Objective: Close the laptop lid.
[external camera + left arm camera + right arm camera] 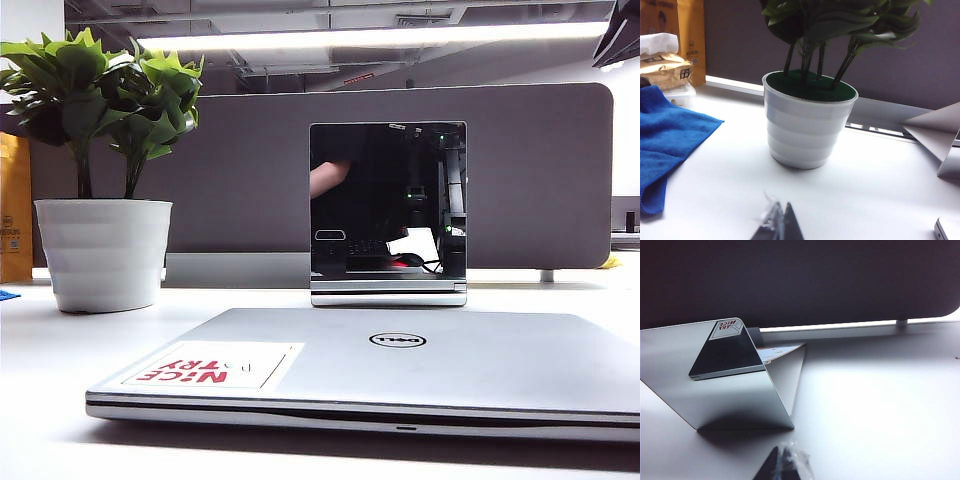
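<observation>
Laptop lid: shut flat on the laptop, near edge of the surface.
Left claw: near the plant pot; shut on nothing.
Right claw: facing the mirror panel; shut on nothing.
Blue cloth: left wrist and exterior views.

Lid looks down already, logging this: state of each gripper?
Left gripper: over the table near the white plant pot, holding nothing; shut.
Right gripper: near the mirror panel, also shut on nothing.

Laptop right end cut off by exterior frame edge. Left tool and right tool: only dark tips visible, both shut.
</observation>
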